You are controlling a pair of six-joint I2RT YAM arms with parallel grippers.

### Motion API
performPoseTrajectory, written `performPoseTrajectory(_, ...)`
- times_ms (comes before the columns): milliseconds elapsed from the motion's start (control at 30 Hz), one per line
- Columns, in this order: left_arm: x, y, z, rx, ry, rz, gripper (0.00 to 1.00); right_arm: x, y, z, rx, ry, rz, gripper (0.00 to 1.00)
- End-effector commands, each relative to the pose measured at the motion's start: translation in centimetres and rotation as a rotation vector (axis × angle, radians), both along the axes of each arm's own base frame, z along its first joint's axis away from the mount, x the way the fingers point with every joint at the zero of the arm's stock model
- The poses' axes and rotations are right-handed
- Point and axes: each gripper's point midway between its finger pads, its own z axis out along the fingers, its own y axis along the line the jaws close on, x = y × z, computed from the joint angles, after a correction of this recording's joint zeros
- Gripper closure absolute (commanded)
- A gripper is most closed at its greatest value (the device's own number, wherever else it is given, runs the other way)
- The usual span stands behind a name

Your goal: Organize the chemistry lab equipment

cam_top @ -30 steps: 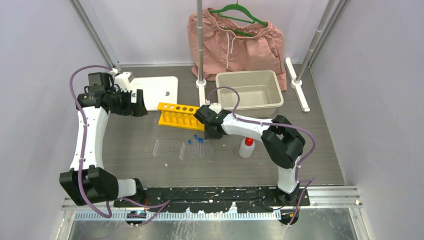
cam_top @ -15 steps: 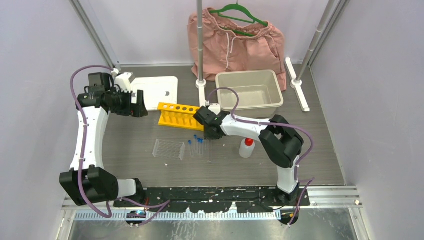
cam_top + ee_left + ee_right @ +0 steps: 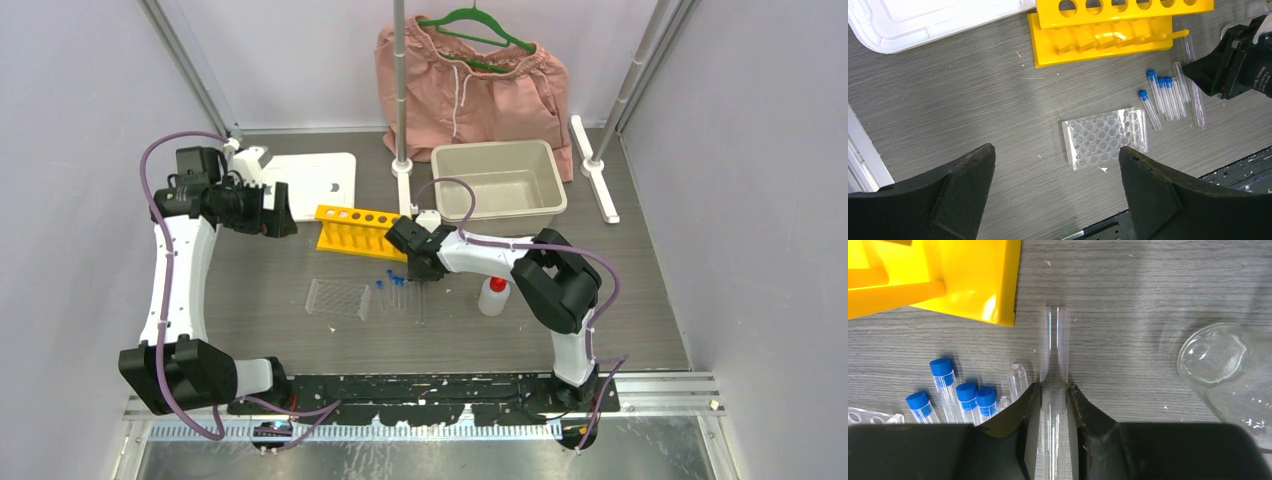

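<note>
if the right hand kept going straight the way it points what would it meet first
Likely bare table: the right hand grips a long clear tube whose open end leads, with nothing ahead of it in the wrist view. The corner of the yellow rack sits just left of that line; depth unclear.

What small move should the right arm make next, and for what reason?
Probably lift straight up a little. The right end effector pinches the long clear tube, which lies flat on the table beside the yellow rack; raising it would free it for a rack hole.
</note>
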Motion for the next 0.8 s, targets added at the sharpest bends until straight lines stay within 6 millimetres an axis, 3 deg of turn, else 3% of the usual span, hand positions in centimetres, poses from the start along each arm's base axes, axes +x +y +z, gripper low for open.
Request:
performPoseTrajectory(0, -0.6, -0.7, 1.7, -0.019, -0.053, -0.039, 0.06, 0.1, -0.6, 1.7, -0.008, -0.027, -0.023, 0.83)
performPoseTrajectory(133, -1.0, -1.4, 2.4, -0.048, -0.061, -0.072, 0.06, 0.7, -0.3, 7.1, 0.063, -0.103, -0.027, 0.91)
performPoseTrajectory(433, -2.9, -5.7, 4.5, -0.254, -0.104, -0.227, 0.07, -0.6, 1.2, 20.2, 0.272, -0.31, -0.02, 0.94)
performPoseTrajectory(533, -3.5, -6.5, 5.2, -0.301, -0.114, -0.26, 0.08, 0.1, 2.2, 24.2, 0.319, -0.406, -0.029, 0.96)
performPoseTrajectory(667, -4.5, -8.0, 6.0, -0.385, -0.11, -0.32, 0.09, 2.3, 6.0, 29.1, 0.428, -0.496, -0.013, 0.96)
performPoseTrajectory(767, -5.3, -8.9, 6.2, -0.411, -0.113, -0.368, 0.1, 3.2, 9.5, 31.0, 0.454, -0.529, 0.031, 0.96)
